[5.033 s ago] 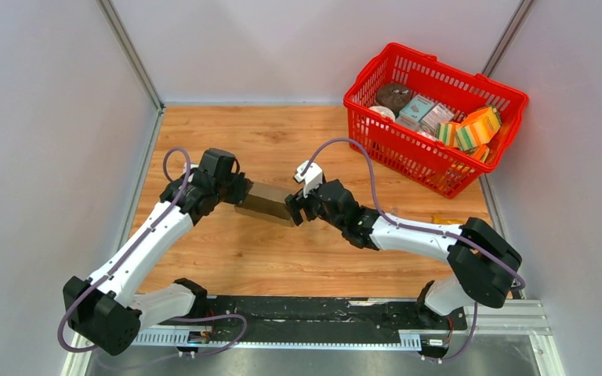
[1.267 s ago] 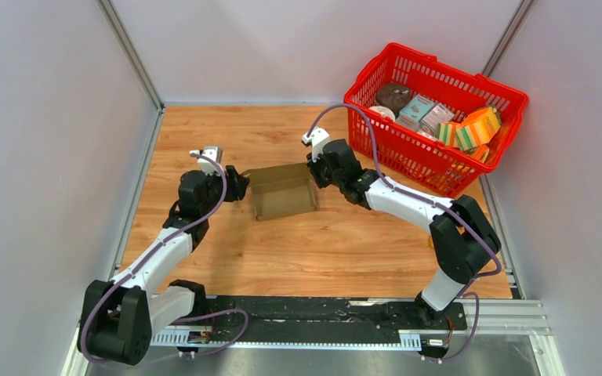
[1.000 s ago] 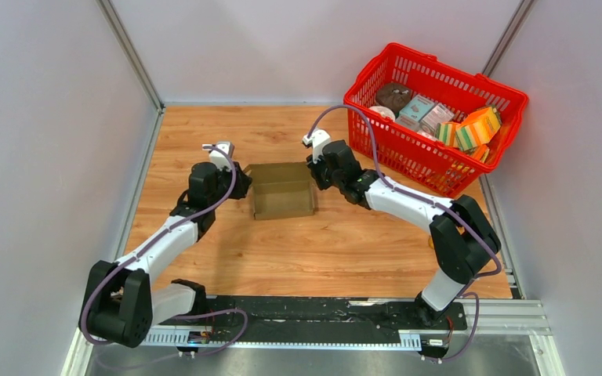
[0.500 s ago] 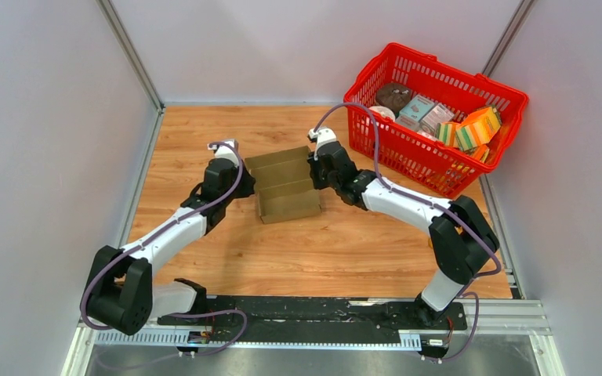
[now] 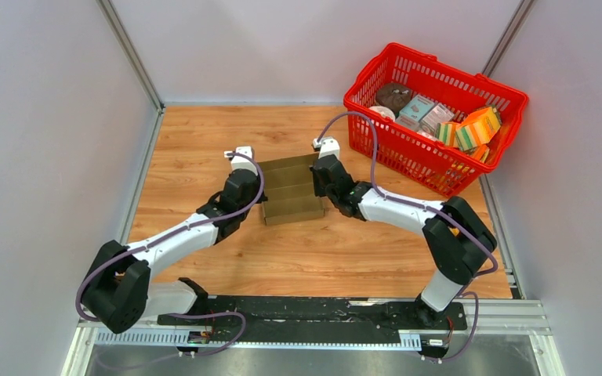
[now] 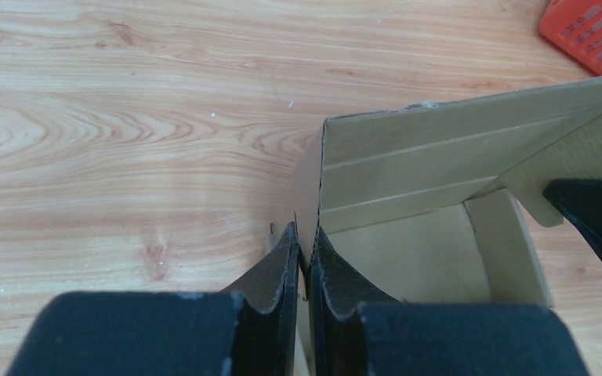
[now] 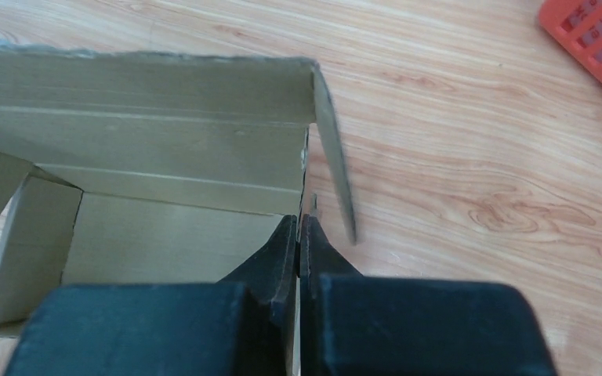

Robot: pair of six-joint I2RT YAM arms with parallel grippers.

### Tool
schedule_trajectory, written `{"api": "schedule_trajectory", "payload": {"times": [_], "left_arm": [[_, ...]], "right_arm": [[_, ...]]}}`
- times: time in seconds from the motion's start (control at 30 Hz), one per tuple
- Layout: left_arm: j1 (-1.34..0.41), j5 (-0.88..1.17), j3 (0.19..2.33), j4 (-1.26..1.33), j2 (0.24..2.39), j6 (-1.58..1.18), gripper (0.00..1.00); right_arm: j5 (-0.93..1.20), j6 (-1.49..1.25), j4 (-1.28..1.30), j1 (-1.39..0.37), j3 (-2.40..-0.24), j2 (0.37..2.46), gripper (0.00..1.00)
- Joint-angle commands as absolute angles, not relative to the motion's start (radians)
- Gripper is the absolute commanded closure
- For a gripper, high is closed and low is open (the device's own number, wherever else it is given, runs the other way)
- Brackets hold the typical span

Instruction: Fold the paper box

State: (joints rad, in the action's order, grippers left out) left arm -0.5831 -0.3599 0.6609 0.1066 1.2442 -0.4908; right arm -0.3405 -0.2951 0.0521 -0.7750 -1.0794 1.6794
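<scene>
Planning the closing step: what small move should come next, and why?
Probably release the right gripper and tip the open rear lid forward: the paper box stands formed, with the left gripper pinching the opposite wall.

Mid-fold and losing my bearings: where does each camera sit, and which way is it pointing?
Top external: above and behind the robot, looking down on the table; left arm and right arm show whole, meeting at the paper box, red basket far right.
Left wrist: rides the left arm, looking down along the left jaws, shut on the box's left wall.
Right wrist: rides the right arm, looking along the right jaws, shut on the right wall.
Shared: both wrist views show the box's open inside and a basket corner.
</scene>
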Motion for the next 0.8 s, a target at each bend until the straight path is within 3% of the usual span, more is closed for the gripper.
{"api": "schedule_trajectory", "payload": {"times": [0.0, 0.13, 0.37, 0.77], "left_arm": [[-0.626, -0.423, 0.589, 0.294, 1.218, -0.454, 0.88], [-0.632, -0.416, 0.513, 0.396, 1.204, -0.451, 0.87], [-0.679, -0.471, 0.451, 0.494, 1.197, -0.472, 0.87], [-0.752, -0.540, 0.334, 0.561, 1.147, -0.518, 0.87]], "right_arm": [[-0.403, -0.325, -0.214, -0.830, -0.958, 1.606, 1.00], [-0.458, -0.299, -0.440, -0.857, -0.832, 1.572, 1.00], [-0.587, -0.287, -0.604, -0.920, -0.720, 1.555, 1.00], [-0.811, -0.362, -0.699, -1.032, -0.655, 1.578, 0.99]]}}
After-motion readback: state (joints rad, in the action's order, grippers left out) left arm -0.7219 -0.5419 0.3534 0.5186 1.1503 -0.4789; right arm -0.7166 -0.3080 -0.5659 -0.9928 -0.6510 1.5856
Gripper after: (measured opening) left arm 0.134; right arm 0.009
